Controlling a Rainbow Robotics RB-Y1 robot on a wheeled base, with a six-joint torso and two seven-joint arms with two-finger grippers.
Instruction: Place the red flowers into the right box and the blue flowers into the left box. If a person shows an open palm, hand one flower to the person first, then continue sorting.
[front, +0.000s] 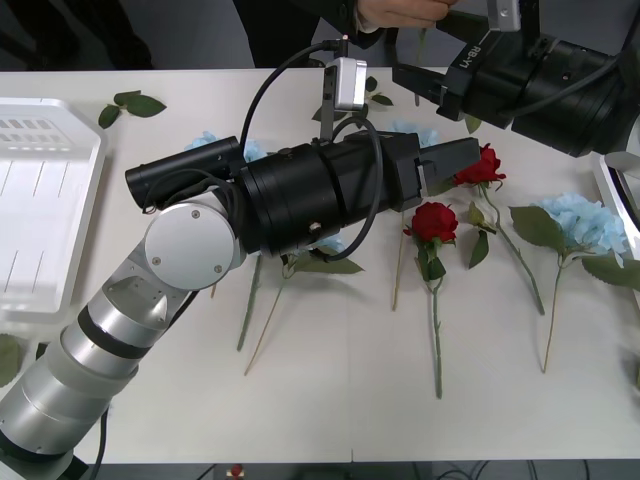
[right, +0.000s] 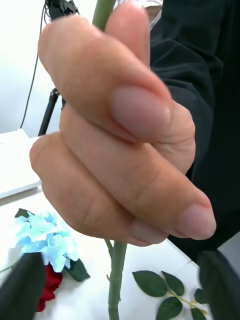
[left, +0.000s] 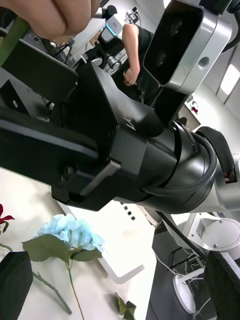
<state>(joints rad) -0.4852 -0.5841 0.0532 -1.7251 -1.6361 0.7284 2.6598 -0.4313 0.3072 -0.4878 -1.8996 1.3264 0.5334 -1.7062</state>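
Observation:
A person's hand (right: 120, 145) is closed around a green flower stem (right: 117, 270) that runs down between the fingers of my open right gripper (right: 120, 292); the fingers stand apart from the stem. That hand (front: 400, 12) and my right gripper (front: 418, 80) are at the table's far edge. My left gripper (front: 458, 160) is open, stretched across the middle beside a red flower (front: 487, 163). Another red flower (front: 434, 220) lies just in front. Blue flowers lie at the right (front: 590, 220) and behind my left arm (front: 212, 140). The left box (front: 40, 200) sits far left, with the rim of the right box (front: 612, 185) at the right edge.
Loose green leaves (front: 130, 103) lie at the back left. My left arm (front: 300, 190) spans the table's middle and covers flowers beneath it. In the left wrist view my right arm's black body (left: 110, 150) looms close above a blue flower (left: 70, 232).

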